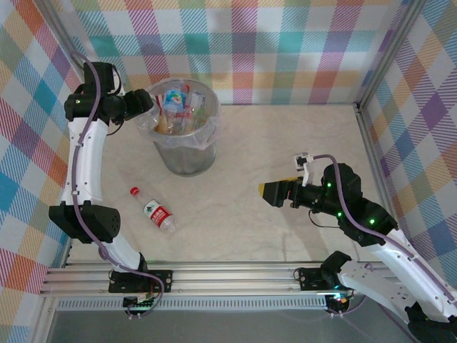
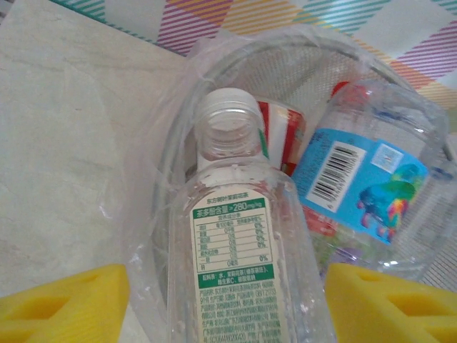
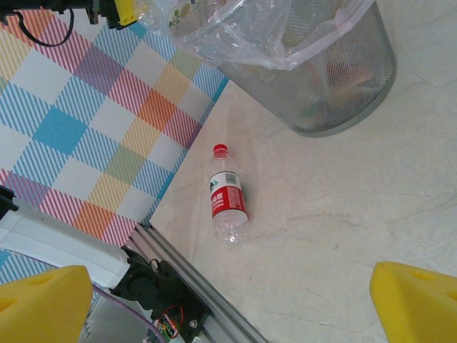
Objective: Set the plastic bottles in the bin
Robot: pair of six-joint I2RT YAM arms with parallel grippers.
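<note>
One red-label bottle (image 1: 152, 211) lies loose on the table (image 1: 285, 143), just near-side of the bin (image 1: 187, 153). Right of the bin, the right gripper (image 1: 273, 191) hangs spread wide, empty. Over the bin's left rim, the left gripper (image 2: 228, 275) stands spread around a green-label bottle (image 2: 228, 214): a drop-off, I'd say. Next call: fetch the loose one, pinching across its body.
</note>
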